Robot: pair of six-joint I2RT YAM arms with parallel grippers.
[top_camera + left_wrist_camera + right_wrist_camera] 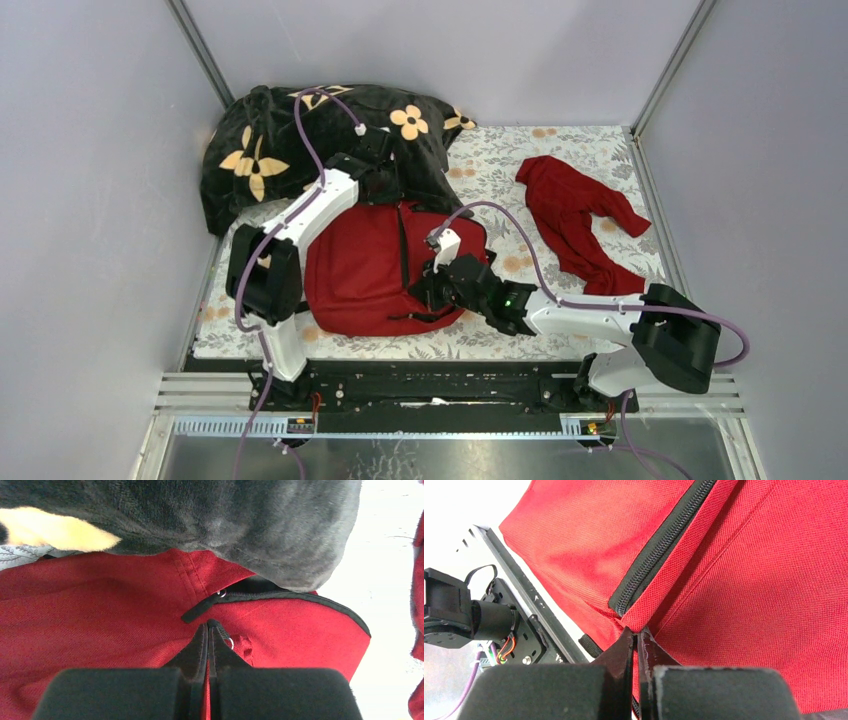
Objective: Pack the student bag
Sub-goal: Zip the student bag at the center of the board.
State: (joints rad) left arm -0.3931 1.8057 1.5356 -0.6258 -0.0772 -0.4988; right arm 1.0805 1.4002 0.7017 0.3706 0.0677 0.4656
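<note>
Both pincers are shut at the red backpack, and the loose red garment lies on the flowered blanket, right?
No: the top view shows the red garment lying on the tablecloth, apart from the blanket, on the right arm's side. The left pincer and right pincer are indeed shut at the student bag.

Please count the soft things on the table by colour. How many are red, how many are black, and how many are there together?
Red: 2 (student bag, limp garment)
Black with orange flowers: 1 (plush blanket)
Total: 3
</note>
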